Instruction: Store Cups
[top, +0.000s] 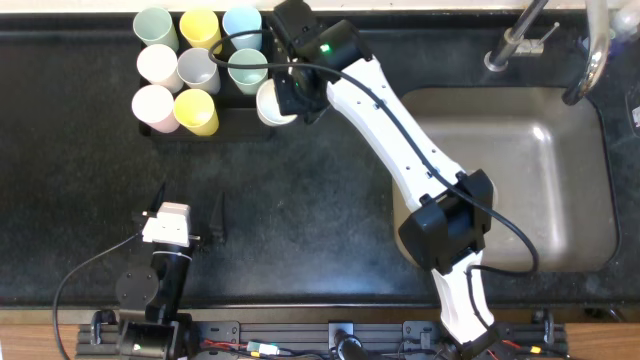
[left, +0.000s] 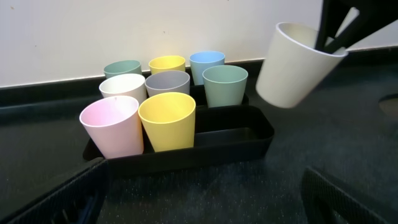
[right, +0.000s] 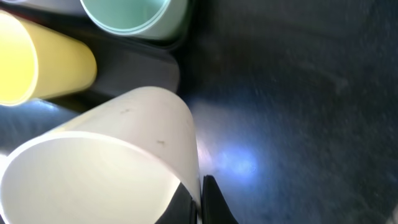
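Dark speckled counter (top: 300, 200): near back edge, left of middle, black tray (left: 217, 149) (eight cups (top: 197, 112) standing inside). Steel sink (top: 520, 130) sunk into right end.

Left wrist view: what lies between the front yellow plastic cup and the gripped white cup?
The black plastic tray's empty front slot, seen in the left wrist view.
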